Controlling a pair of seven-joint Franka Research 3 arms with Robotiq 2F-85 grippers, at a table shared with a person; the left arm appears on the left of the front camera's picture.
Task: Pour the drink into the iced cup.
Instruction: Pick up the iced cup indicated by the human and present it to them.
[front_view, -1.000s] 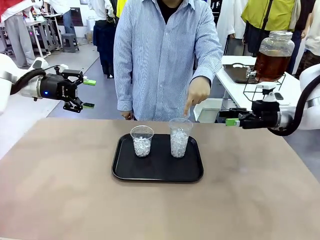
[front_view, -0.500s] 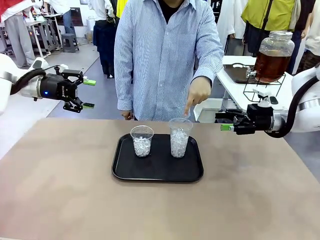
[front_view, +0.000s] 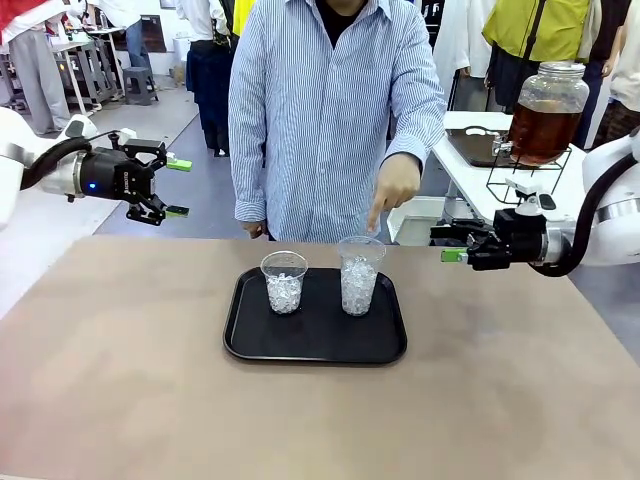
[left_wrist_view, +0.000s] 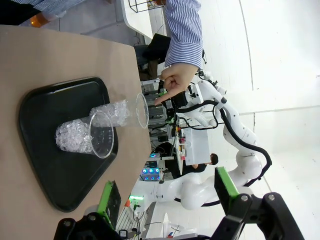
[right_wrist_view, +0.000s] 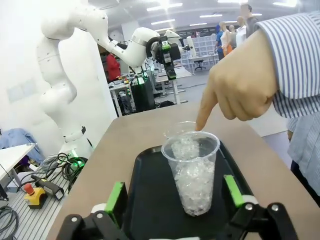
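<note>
The task looks to be at its opening step: choosing the cup, with nothing poured yet. On the table (front_view: 120, 380) a black tray (front_view: 315, 335) carries two clear plastic cups of ice. The shorter cup (front_view: 284, 282) stands at 9 o'clock of the taller cup (front_view: 358, 275). The person's hand (front_view: 395, 188) hangs just above the taller one, index finger pointing down at its rim, which seems to mark it as the iced cup to fill.

The drink (front_view: 540, 130), an amber-brown liquid, sits in a large glass dispenser jar (front_view: 550, 85) on a wire stand on a side table, at about 2 o'clock from the tray and well apart from it.

The right tool (front_view: 448, 243) hovers at 3 o'clock of the taller cup, jaws spread wide and empty. Its own camera frames that cup between the green pads. The left tool (front_view: 178, 188) hangs at 10 o'clock of the tray, likewise wide open and holding nothing.

The next move probably falls to the right tool: advance level toward the taller cup, avoid the pointing finger, and close gently, since thin plastic may buckle.
</note>
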